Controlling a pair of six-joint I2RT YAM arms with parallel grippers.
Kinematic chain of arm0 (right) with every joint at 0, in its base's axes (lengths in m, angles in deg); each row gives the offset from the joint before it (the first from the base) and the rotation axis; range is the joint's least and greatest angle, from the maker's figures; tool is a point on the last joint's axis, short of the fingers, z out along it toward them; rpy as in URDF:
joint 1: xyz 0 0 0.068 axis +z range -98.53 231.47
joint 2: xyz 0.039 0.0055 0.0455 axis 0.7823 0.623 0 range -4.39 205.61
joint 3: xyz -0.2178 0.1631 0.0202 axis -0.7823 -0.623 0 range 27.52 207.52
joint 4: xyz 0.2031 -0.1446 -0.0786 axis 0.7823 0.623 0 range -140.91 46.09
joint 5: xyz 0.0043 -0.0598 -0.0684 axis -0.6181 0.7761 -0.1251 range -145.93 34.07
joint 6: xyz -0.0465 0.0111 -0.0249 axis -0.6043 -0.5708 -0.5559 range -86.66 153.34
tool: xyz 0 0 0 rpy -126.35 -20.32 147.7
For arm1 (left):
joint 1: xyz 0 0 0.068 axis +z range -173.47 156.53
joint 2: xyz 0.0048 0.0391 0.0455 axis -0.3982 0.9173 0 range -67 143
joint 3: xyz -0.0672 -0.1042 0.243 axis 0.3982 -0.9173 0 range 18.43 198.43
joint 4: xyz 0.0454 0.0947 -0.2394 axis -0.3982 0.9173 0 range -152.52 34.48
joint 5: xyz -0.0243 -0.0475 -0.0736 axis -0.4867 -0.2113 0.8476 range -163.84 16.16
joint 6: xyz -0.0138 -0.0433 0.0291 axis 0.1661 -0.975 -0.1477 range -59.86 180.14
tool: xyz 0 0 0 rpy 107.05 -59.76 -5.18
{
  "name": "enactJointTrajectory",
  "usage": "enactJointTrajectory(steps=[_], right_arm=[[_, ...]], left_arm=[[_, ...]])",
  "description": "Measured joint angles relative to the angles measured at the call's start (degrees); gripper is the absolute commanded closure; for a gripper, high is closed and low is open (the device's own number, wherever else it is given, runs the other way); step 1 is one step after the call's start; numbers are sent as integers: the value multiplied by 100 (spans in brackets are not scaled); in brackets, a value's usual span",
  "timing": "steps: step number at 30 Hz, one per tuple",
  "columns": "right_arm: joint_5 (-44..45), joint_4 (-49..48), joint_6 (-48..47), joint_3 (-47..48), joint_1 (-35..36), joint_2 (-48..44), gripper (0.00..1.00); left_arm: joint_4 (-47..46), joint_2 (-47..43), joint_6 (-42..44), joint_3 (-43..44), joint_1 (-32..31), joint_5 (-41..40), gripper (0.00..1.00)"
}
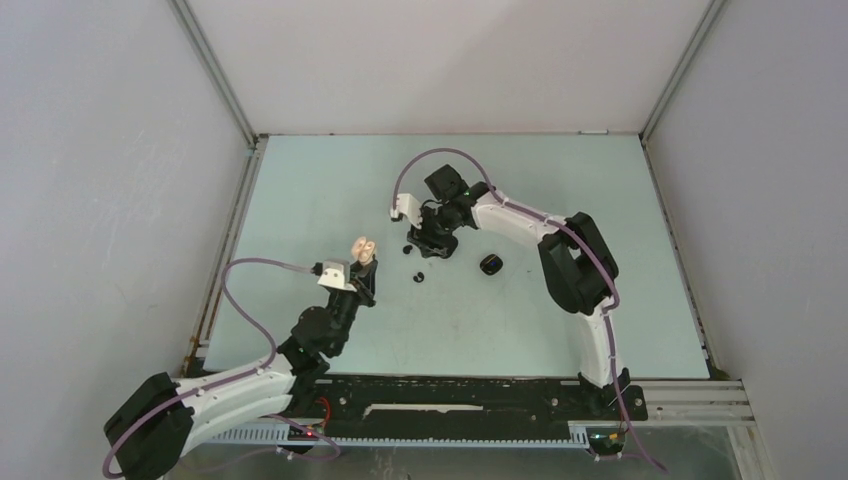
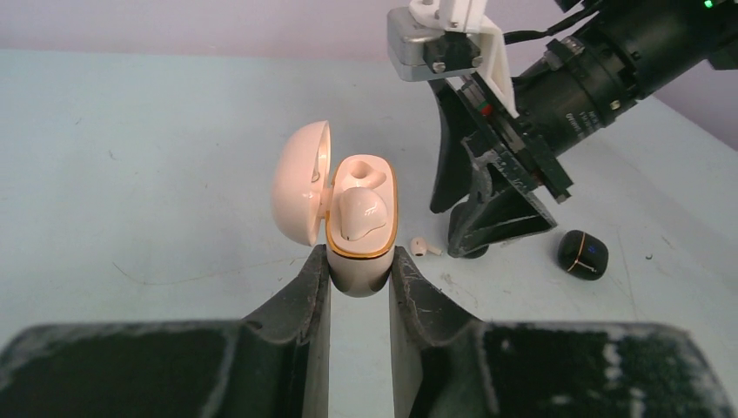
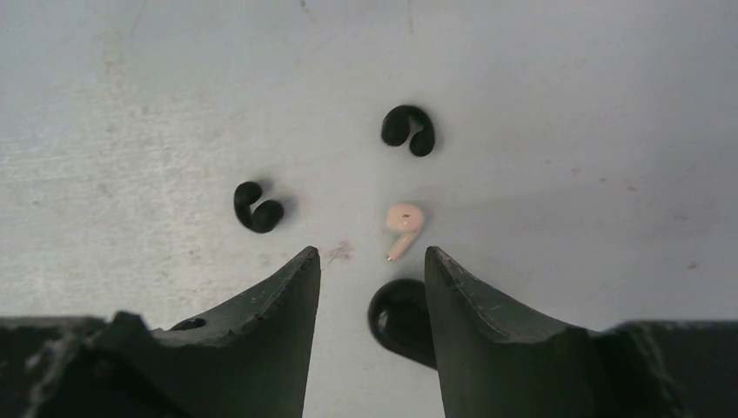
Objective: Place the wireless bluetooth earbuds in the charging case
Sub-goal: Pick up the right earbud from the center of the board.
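Under splayed right gripper (image 3: 372,261), pale-pink stemmed earbud (image 3: 404,223) lying near two curled black earbuds (image 3: 258,207); left gripper (image 2: 358,261) clamping open pink gold-rimmed case (image 2: 361,209).

Light is bright, even and diffuse, coming from overhead. The table (image 1: 300,200) is evenly lit. Shadows under the earbuds (image 3: 258,207) are faint and soft. The case (image 2: 361,222) lid carries a warm highlight. Wrist-view foregrounds are dark and slightly blurred.

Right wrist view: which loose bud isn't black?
The pale pink bud with the short stem, just ahead of the right hand. The left bud and far bud, both curled, are black.
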Motion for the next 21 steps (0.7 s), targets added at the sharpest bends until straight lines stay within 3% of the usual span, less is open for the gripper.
enactJointTrajectory(steps=[11,21], right_arm=[[166,402,-155,977,52,868,48],[210,693,-177,1054,57,1069,50]], left_arm=[[-9,-151,-131,0,0,0,100],[-9,-216,-133,2,0,20,100]])
